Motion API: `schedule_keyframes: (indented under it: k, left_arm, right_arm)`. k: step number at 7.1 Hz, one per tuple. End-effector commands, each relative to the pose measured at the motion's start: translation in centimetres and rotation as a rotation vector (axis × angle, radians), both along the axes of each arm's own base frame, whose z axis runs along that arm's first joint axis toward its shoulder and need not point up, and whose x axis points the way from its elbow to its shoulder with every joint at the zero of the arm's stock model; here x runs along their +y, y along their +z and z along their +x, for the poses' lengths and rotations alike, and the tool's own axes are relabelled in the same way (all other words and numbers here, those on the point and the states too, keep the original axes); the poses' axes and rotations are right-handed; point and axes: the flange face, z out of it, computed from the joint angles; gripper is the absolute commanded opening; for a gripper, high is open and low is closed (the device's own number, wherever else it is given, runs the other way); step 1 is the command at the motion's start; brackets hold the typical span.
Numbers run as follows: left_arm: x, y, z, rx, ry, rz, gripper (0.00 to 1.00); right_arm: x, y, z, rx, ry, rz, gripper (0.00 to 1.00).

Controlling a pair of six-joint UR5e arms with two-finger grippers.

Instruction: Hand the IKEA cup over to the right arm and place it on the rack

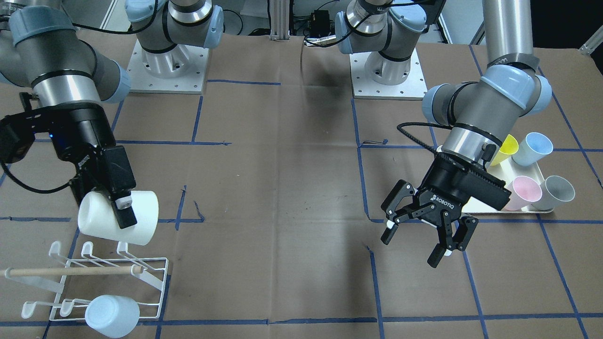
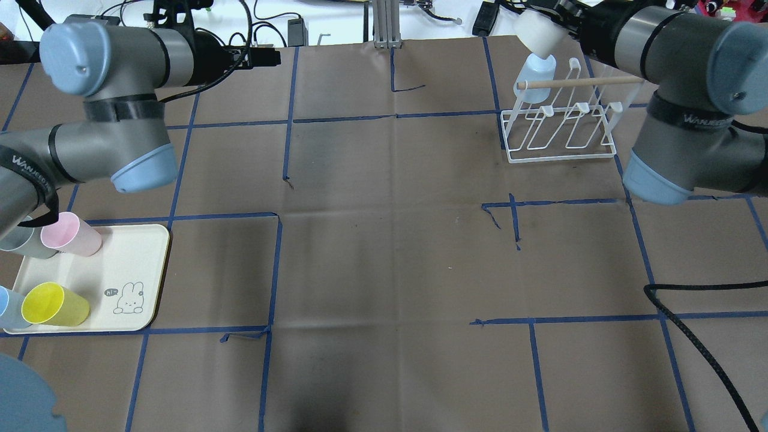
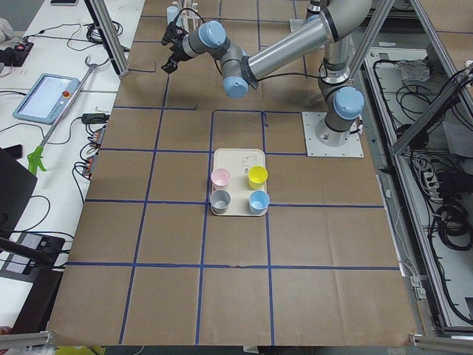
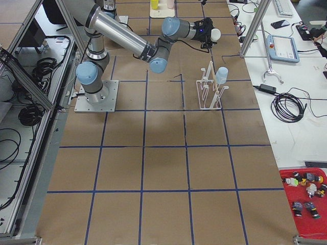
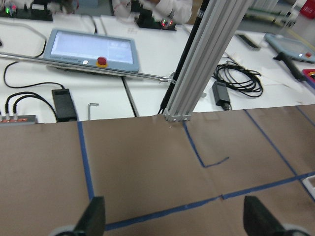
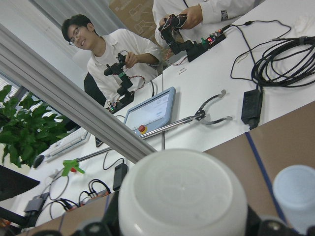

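The white IKEA cup point(image 1: 118, 217) is tipped on its side in my right gripper point(image 1: 121, 209), which is shut on its wall. It hangs just above the white wire rack point(image 1: 155, 278), near the pegs of the row closest to the robot. The overhead view shows the cup point(image 2: 538, 33) beyond the rack point(image 2: 558, 135), and the right wrist view shows its base point(image 6: 182, 196) in the lower middle of the frame. My left gripper point(image 1: 419, 245) is open and empty, above the table beside the tray; the left wrist view shows its fingertips point(image 5: 93, 216) wide apart.
A light blue cup point(image 1: 112, 315) sits on a rack peg below the wooden dowel point(image 1: 70, 271). The cream tray point(image 2: 120, 264) holds pink point(image 2: 69, 235), yellow point(image 2: 54, 305), grey and blue cups. Operators stand beyond the table's far edge.
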Motion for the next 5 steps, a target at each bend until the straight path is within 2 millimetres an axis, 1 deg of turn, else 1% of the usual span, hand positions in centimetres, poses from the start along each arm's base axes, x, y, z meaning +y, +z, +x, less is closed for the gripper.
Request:
schedule_keyframes:
  k: [1,2,3,4,5]
  left_arm:
    - [1.1,2.7,-2.5,-0.178,0.029,0.329,0.99]
    - [2.8,4.4,-2.4,-0.188,0.024,0.454,0.99]
    - [4.9,6.2,-1.6,-0.264,0.047,0.543,0.99]
    - [7.2,7.8,-1.4,-0.292,0.049,0.610,0.99]
    - [9.1,8.7,-1.4,-0.294,0.046,0.633,0.99]
  right_arm:
    - [-0.8,-0.3,-6.1,0.333,0.061,-0.074,0.25]
    - [-1.9,-0.2,-7.7,0.458,0.106,-0.116,0.22]
    - [-4.3,-1.6,-9.1,0.518,0.134,-0.124,0.22]
    - [-6.3,-2.7,-11.7,0.546,0.123,-0.123,0.22]
    - [-8.1,-3.8,-13.1,0.547,0.116,-0.117,0.22]
